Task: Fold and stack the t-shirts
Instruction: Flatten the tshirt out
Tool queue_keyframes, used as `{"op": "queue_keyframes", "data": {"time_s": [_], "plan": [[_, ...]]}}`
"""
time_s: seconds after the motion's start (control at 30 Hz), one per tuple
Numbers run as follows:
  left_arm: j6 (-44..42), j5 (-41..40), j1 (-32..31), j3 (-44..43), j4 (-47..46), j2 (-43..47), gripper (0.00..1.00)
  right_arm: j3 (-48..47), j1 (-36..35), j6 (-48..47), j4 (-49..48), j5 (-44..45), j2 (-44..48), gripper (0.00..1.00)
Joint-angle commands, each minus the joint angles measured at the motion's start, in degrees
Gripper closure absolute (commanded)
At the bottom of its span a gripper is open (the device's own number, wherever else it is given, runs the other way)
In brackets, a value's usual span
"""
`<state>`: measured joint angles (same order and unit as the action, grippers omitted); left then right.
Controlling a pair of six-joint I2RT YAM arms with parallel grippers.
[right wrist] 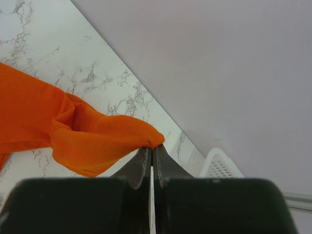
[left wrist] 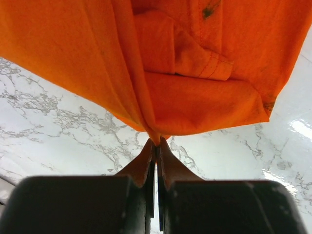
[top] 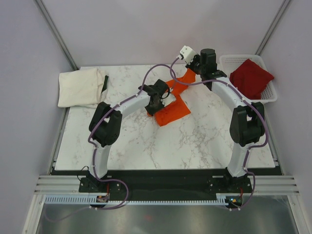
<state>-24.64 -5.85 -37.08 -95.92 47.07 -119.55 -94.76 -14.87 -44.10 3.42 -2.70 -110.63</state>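
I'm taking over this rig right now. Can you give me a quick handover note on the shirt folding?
Left gripper: shut on an edge of the orange t-shirt.
Right gripper: shut on another bunch of the same shirt.
Cream-white t-shirt: folded, at the far-left corner of the table.
Dark red t-shirt: crumpled in the white basket, far right.
Done: the cream-white one looks folded.
Left: fold the orange one, then the red, and stack all three.

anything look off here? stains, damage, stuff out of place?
Two small dark marks on the orange t-shirt: one at the top of the left wrist view, one at the cloth's right corner. Stain or hole, cannot tell. The cream t-shirt hangs over the left edge of the table.
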Motion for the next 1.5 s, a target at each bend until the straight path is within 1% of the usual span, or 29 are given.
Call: {"op": "queue_keyframes", "data": {"time_s": [0.0, 0.2, 0.27, 0.33, 0.37, 0.4, 0.47, 0.6, 0.63, 0.73, 0.9, 1.03, 1.13, 1.23, 1.37, 1.47], "plan": [[0.04, 0.4, 0.87, -0.85, -1.1, 1.68, 0.98, -1.22, 0.11, 1.38, -1.84, -0.29, 2.96, 1.0], [-0.76, 3.38, 1.75, 0.38, 0.74, 5.19, 0.98, -1.13, 0.2, 1.91, -1.84, 0.41, 2.96, 1.0], [-2.24, 3.47, 2.01, -0.05, 1.44, 8.88, 0.98, -1.74, 0.2, 1.82, -1.75, 1.03, 3.31, 1.0], [-4.34, 2.34, 2.71, -0.41, 1.8, 12.13, 0.98, -2.62, 0.2, 2.08, -1.84, 2.25, 4.1, 1.0], [-5.14, 1.64, 3.15, -1.19, 1.71, 15.1, 0.98, -3.14, 0.2, 2.26, -1.75, 2.35, 4.45, 1.0], [-5.85, 0.41, 3.68, -1.72, 1.88, 16.87, 0.98, -4.8, 0.2, 3.65, -1.66, 4.0, 4.81, 1.0], [-7.78, -0.48, 5.96, -3.73, 1.97, 21.34, 0.98, -7.09, 0.11, 5.5, 0.25, 5.6, 6.12, 1.0], [-10.16, -1.44, 11.49, -9.36, 1.45, 26.63, 0.98, -13.5, 0.11, 9.81, 5.18, 6.3, 9.46, 1.0], [-10.33, -1.54, 13.85, -10.68, 1.19, 27.69, 0.98, -14.13, 0.2, 12.08, 6.93, 6.48, 11.21, 1.0], [-11.3, -1.54, 17.03, -15.42, 0.57, 31.21, 0.98, -15.98, 0.11, 16.39, 10.1, 7.09, 15.6, 1.0], [-14.81, -3.03, 17.22, -16.67, -0.05, 37.45, 0.98, -14.05, 0.2, 19.31, 12.39, 5.95, 26.23, 1.0], [-17.27, -3.38, 17.13, -17.28, -0.49, 43.15, 0.98, -16.77, 0.2, 18.52, 20.28, 5.78, 30.9, 1.0], [-17.37, -3.03, 17.13, -17.37, -0.75, 46.76, 0.98, -17.91, 0.2, 18.52, 25.12, 4.03, 34.86, 1.0], [-17.37, -1.89, 16.87, -16.76, -0.57, 49.93, 0.98, -18.09, 0.2, 19.75, 28.47, 1.05, 39.42, 1.0], [-17.46, 2.14, 16.78, -16.41, -0.57, 56.95, 0.98, -20.72, 0.11, 20.71, 32.08, -2.39, 44.88, 1.0], [-17.46, 4.17, 16.78, -16.75, -0.49, 59.77, 0.98, -22.39, 0.2, 22.21, 34.54, -5.81, 49.53, 1.0]]}}
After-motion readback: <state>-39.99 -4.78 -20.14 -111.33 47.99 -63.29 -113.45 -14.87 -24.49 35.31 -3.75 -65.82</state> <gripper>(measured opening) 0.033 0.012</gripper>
